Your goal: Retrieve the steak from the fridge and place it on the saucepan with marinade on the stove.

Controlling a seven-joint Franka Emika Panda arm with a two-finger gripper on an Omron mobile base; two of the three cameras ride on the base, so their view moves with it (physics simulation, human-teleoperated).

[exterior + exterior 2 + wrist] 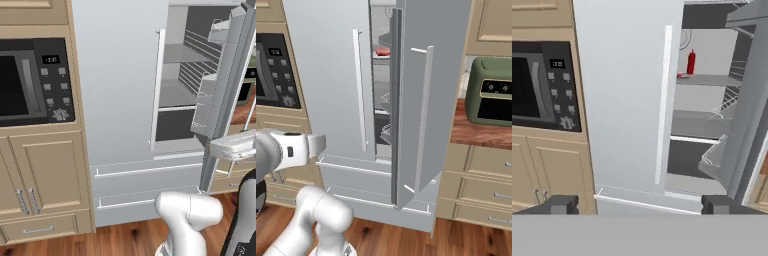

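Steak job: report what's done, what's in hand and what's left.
Done: the fridge's right door stands open, its left door shut. In hand: nothing; the gripper is open and empty, facing the fridge. Left: the steak lies on an upper shelf beside a red bottle; grasping and carrying it remain.

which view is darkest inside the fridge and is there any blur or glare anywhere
Hand view: the fridge has a near-black lower compartment, while the red bottle stays crisp. Left base view: the lowest open compartment is dark and the shelves evenly grey. Right base view: the steak shows in a narrow shaded gap. No motion blur or glare; flat rendered light, slightly soft edges.
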